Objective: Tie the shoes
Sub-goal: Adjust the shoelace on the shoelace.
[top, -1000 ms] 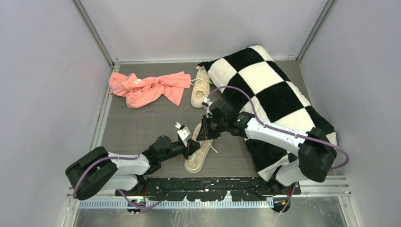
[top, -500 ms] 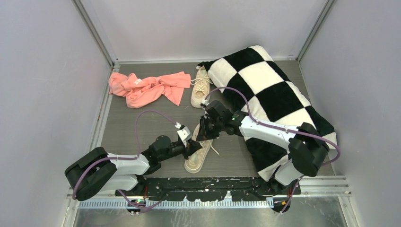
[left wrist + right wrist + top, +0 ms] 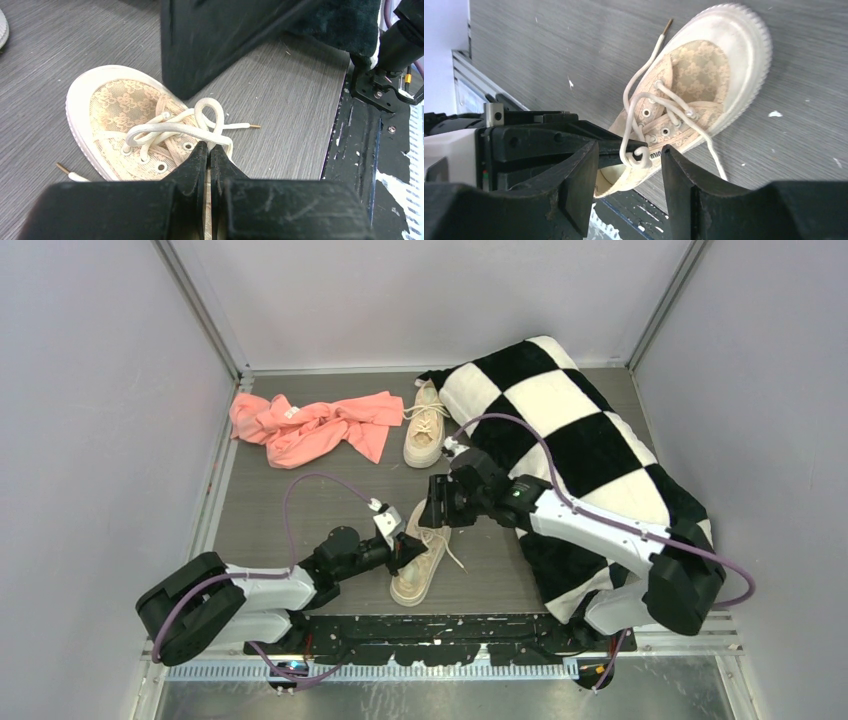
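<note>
A black-and-white checkered pillow is spread along the right of the table, and a pink cloth is bunched at the far left. The far sneaker is set beside the pillow's far end. The near sneaker is laid by the arm bases. Its cream lace is pinched between the pressed-together jaws of the left gripper. The right gripper is held just above, with its jaws spread and empty.

Left arm stretched low toward the near shoe from its left side, left gripper pinched shut on a lace over the shoe's eyelets. Right arm reaching across from the shoe's right, right gripper pointed down above the shoe's far end, fingers parted, gripping nothing.
</note>
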### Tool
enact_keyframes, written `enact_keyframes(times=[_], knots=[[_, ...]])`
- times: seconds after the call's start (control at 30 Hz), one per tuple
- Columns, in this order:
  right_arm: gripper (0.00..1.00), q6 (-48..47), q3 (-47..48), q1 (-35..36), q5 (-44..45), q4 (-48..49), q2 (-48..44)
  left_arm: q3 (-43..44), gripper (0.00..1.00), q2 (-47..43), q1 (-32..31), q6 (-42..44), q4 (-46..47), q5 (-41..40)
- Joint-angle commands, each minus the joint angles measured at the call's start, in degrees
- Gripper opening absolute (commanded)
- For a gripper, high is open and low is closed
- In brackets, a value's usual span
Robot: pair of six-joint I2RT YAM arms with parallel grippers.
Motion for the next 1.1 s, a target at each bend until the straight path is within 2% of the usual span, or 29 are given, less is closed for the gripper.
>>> enact_keyframes(times=[0.0, 0.1, 0.17, 0.23, 0.3, 0.4, 0.67, 0.83, 0.97, 1.07], knots=[[0.55, 1.22, -3.51, -1.69, 6.45, 1.82, -7.03, -0.53, 0.0, 1.38, 0.41, -0.17, 5.86, -1.3], [0.53, 2.55, -8.02, -3.87, 8.02, 3.68, -10.18, -0.64, 0.0, 2.5, 0.47, -0.86, 7.22, -1.76], [0.45, 1.58, -9.99, -4.41, 8.01, 3.67, -9.38, -0.65, 0.0, 3.07, 0.47, -1.19, 7.86, -2.04], [0.39, -0.97, -10.43, -4.49, 4.44, 3.55, -6.49, -0.72, 0.0, 3.68, 0.47, -1.38, 8.52, -2.51], [0.41, -2.58, -10.44, -4.31, -0.41, 4.97, -3.65, -0.86, 0.0, 4.15, 0.47, -1.54, 9.2, -2.83], [0.48, -4.68, -10.48, -3.68, -2.97, 6.72, -0.26, -1.15, 0.0, 4.31, 0.56, -1.82, 9.83, -3.42], [0.48, -5.81, -12.74, -3.49, -3.35, 9.13, 5.47, -1.56, 0.0, 3.49, 0.56, -2.18, 9.66, -4.94], [0.36, -5.04, -14.73, -1.99, -2.9, 11.2, 7.42, -1.94, 0.0, 3.16, 0.56, -2.31, 9.66, -5.91], [0.19, -4.39, -15.87, -1.71, -2.63, 12.23, 7.4, -2.13, 0.0, 3.57, 0.56, -2.72, 10.66, -6.39], [0.19, -4.45, -16.44, -1.71, -2.19, 11.93, 6.39, -2.27, 0.0, 4.3, 0.56, -3.25, 12.13, -6.37]])
